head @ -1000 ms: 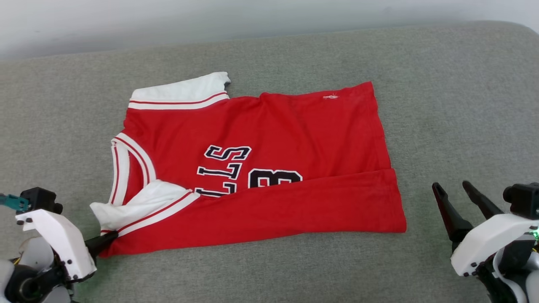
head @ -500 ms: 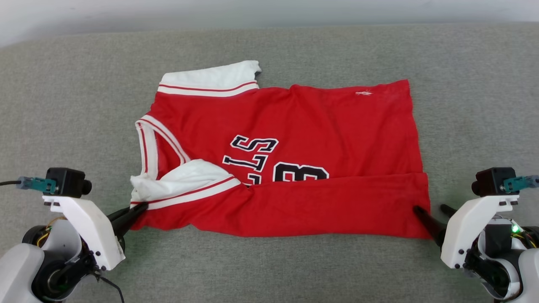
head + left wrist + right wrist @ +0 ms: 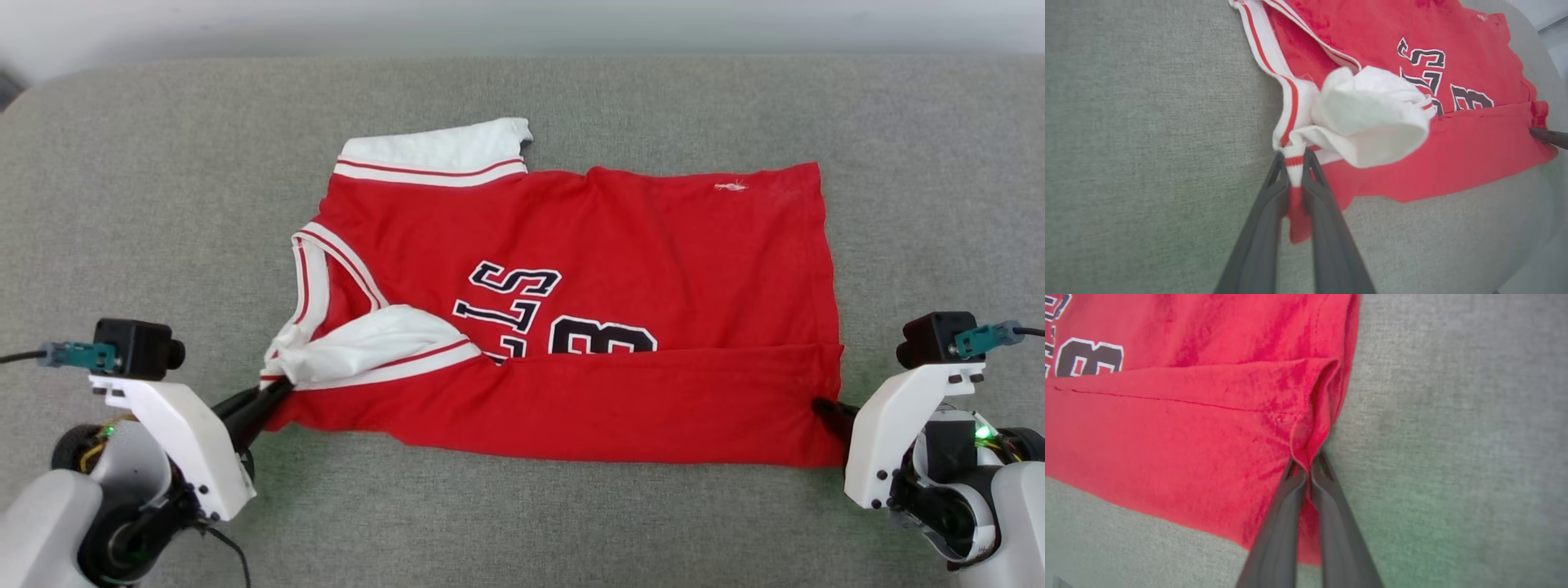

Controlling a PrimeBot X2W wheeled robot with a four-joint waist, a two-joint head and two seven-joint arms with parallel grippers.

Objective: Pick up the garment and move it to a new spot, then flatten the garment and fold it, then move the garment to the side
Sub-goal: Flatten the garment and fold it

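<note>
The garment [image 3: 588, 269], a red jersey with white sleeves, striped trim and black print, lies spread on the grey cushion, its near long edge folded over as a red band [image 3: 620, 404]. At the garment's near left corner my left gripper [image 3: 273, 392] is shut on the striped trim beside the bunched white sleeve [image 3: 1372, 110]; the left wrist view shows cloth pinched between the fingers [image 3: 1267, 212]. My right gripper [image 3: 820, 406] is shut on the near right corner; the right wrist view shows a red fold [image 3: 1310, 428] pinched at the fingertips [image 3: 1327, 486].
The grey cushion [image 3: 522, 523] runs wide on all sides of the garment, with a pale wall [image 3: 522, 24] along its far edge. The cushion's rounded left corner [image 3: 33, 90] shows at the upper left.
My right gripper came in from the open cushion to the garment's near right corner and shut on it. The left gripper kept its grip on the left corner. The camera view has shifted.
</note>
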